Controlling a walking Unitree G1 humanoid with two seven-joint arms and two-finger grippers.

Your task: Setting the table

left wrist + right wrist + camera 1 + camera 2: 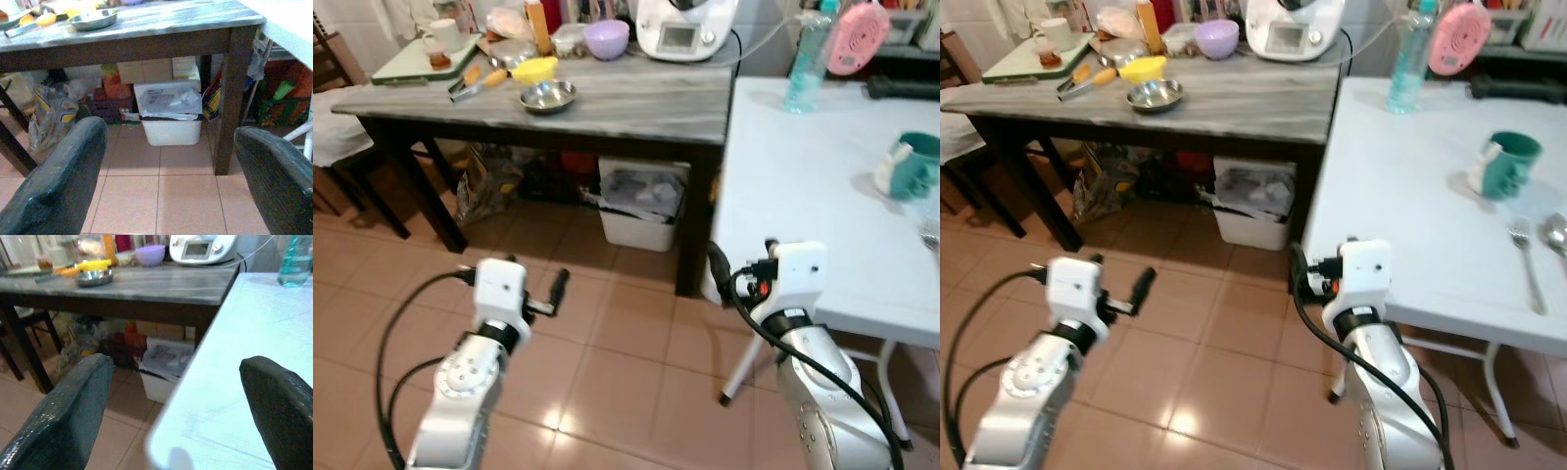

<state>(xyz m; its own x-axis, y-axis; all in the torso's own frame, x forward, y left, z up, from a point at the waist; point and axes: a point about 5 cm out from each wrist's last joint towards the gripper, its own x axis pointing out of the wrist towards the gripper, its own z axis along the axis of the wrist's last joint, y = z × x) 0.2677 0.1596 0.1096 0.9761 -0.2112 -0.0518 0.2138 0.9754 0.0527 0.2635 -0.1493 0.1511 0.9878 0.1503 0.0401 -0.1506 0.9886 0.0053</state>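
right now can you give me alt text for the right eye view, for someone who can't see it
A white table on the right holds a teal mug, a metal fork and a clear water bottle. A grey wooden table behind carries a steel bowl and lilac bowl. Both grippers, left and right, hover open, the left above tiled floor, the right at the white table's near-left corner.

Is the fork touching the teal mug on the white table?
Apart. In the right eye view, the fork lies nearer the robot than the teal mug, with bare white table between them.

Bright, perhaps slightly soft-focused frames
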